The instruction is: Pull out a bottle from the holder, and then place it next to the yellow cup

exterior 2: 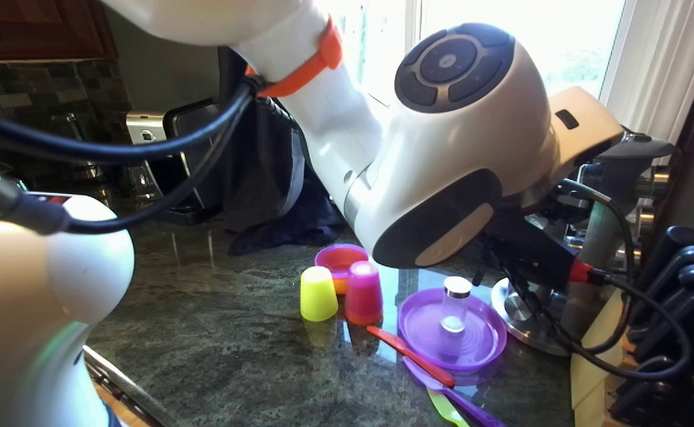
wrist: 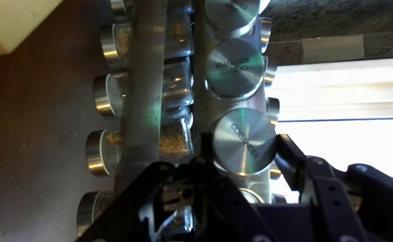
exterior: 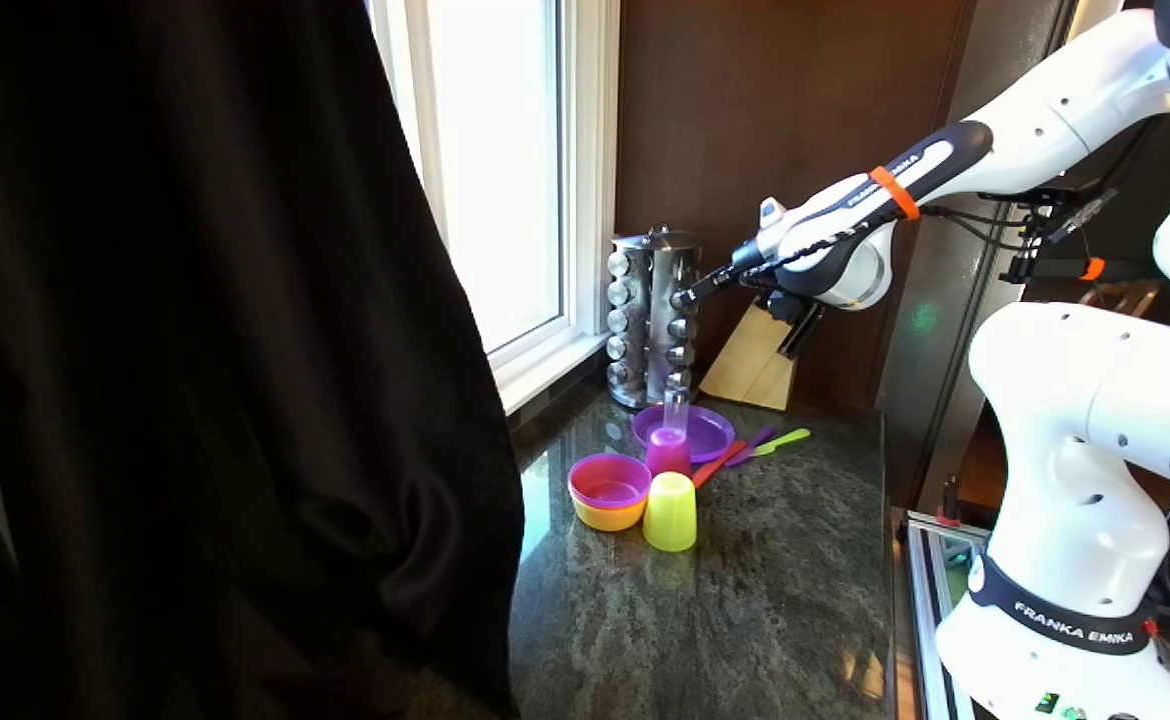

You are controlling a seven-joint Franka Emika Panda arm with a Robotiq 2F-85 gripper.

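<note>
Dark stone made the counter (exterior: 775, 620), which bore the silvery holder (exterior: 661, 330). At it stood the gripper (wrist: 245, 144), its fingers drawn in. Well apart sat the yellow cup (exterior: 671, 513), narrow end up. Smallest was the coriander bottle (wrist: 243, 134), seemingly seated in the holder, its cap pinched between the fingers — likely light and stiff, breakable glass under slick metal — so the cap's sides seemed the right hold for a straight pull.

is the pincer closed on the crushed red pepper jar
No, in the wrist view the pincer is closed on the coriander jar, and the crushed red pepper jar sits outside its grip.
</note>
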